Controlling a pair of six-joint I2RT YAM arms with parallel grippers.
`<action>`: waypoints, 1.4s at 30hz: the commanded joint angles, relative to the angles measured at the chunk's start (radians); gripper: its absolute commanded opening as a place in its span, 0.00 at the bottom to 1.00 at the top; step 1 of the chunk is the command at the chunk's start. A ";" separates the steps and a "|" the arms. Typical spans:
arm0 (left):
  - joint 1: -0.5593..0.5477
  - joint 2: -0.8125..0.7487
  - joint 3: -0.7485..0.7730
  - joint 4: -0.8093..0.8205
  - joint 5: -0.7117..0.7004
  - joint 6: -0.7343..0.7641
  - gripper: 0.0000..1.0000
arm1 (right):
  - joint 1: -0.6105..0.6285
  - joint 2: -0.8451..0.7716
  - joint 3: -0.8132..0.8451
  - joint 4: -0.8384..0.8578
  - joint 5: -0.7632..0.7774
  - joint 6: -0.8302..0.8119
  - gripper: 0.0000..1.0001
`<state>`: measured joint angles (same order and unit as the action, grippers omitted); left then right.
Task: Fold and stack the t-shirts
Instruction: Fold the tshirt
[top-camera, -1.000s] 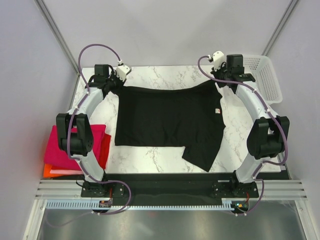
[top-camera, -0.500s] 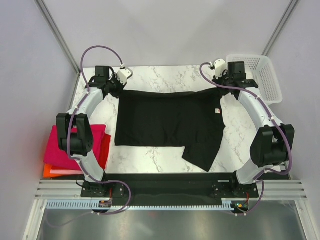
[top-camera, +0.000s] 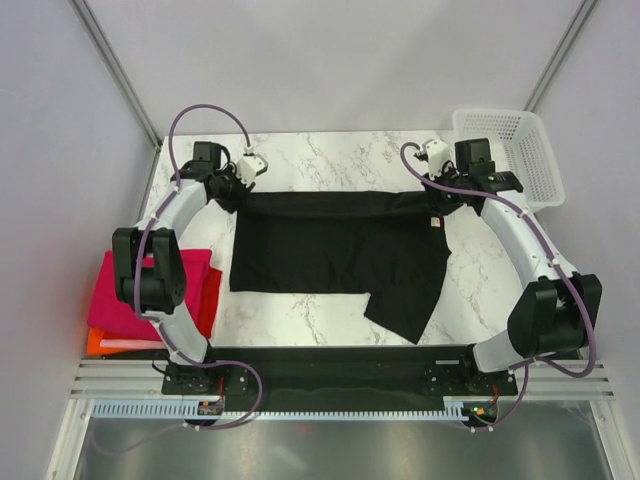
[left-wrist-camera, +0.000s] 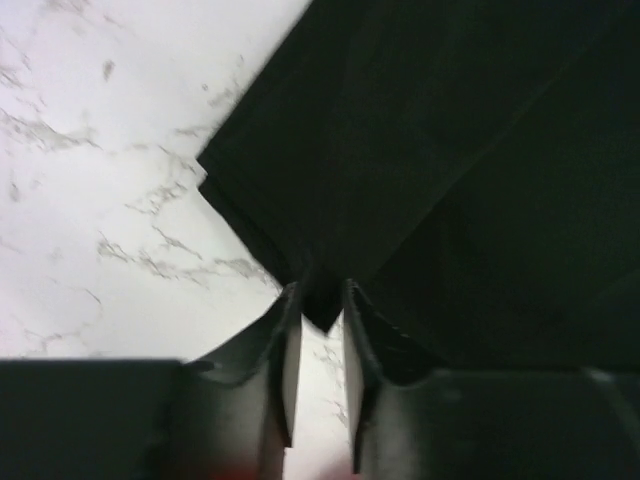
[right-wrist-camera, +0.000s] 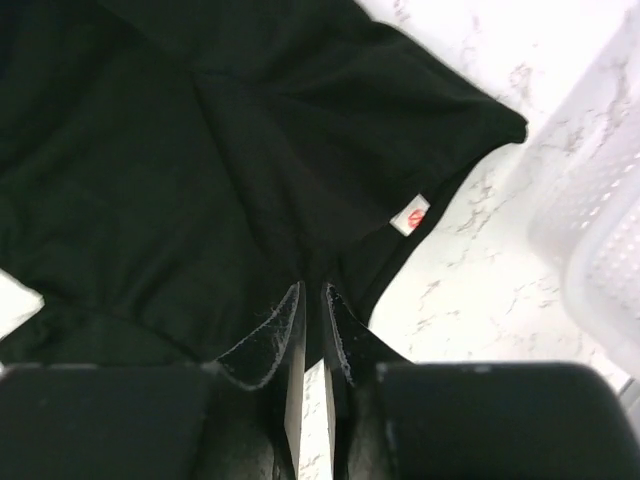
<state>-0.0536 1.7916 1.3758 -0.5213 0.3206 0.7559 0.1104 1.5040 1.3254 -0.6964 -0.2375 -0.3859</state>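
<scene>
The black t-shirt (top-camera: 340, 245) is matt, soft cloth; the bench (top-camera: 330, 155) smooth veined marble-look; the basket (top-camera: 522, 145) white plastic mesh.

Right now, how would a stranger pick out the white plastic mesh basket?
Start at the marble-patterned table. At its far right corner sits the white plastic mesh basket. It alone is a rigid, perforated container; its neighbour, the plain black cloth t-shirt, is soft and spread out.
</scene>
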 joint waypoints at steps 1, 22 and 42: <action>0.011 -0.121 -0.023 -0.101 0.006 -0.003 0.34 | 0.005 -0.056 0.043 -0.069 -0.051 -0.001 0.19; -0.002 0.371 0.402 -0.175 -0.041 -0.237 0.33 | -0.052 0.515 0.360 0.090 0.046 -0.004 0.26; -0.002 0.652 0.716 -0.183 -0.153 -0.250 0.33 | -0.054 0.944 0.750 0.044 0.133 -0.030 0.25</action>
<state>-0.0544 2.3867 2.0209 -0.7067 0.2092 0.5339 0.0559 2.3802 2.0010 -0.6407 -0.1390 -0.4088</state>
